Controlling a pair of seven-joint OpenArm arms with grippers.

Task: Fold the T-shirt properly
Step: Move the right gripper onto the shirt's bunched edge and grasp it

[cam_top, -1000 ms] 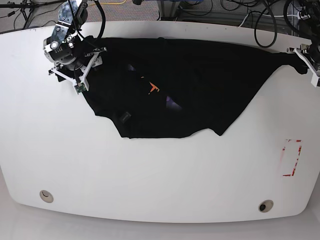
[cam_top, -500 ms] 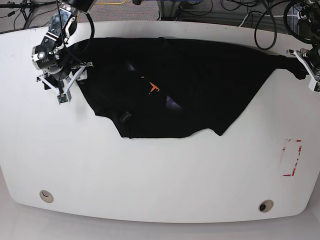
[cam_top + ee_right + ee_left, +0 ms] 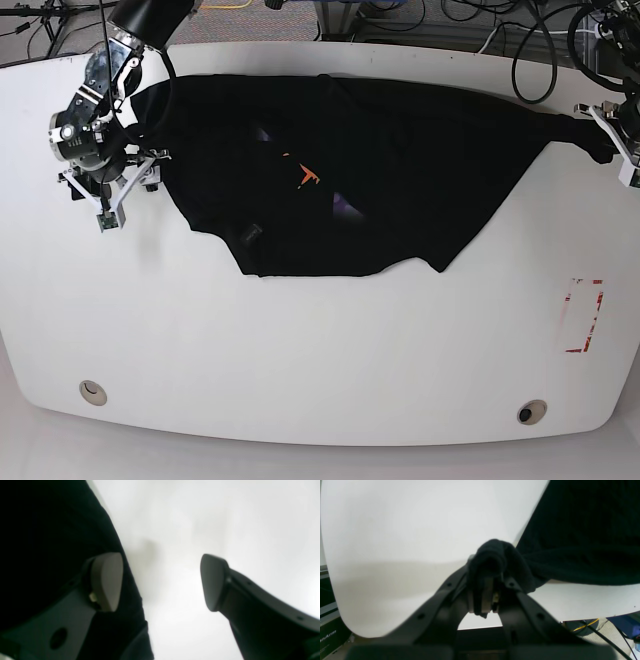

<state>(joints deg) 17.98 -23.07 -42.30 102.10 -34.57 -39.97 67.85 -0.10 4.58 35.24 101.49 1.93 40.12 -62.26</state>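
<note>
The white table [image 3: 320, 340] carries the black T-shirt [image 3: 380, 170] spread across its far half, the cloth drawn out sideways toward both arms, which looks to me like a stretch to flatten it before any fold. At the far right edge of the base view the left gripper [image 3: 483, 590] is clamped tight on a bunched corner of the shirt, so that end stays pinned. Opposite, the right gripper [image 3: 160, 582] hangs with jaws wide apart and nothing between them, one finger [image 3: 106, 580] over the shirt's edge, the other over bare table.
</note>
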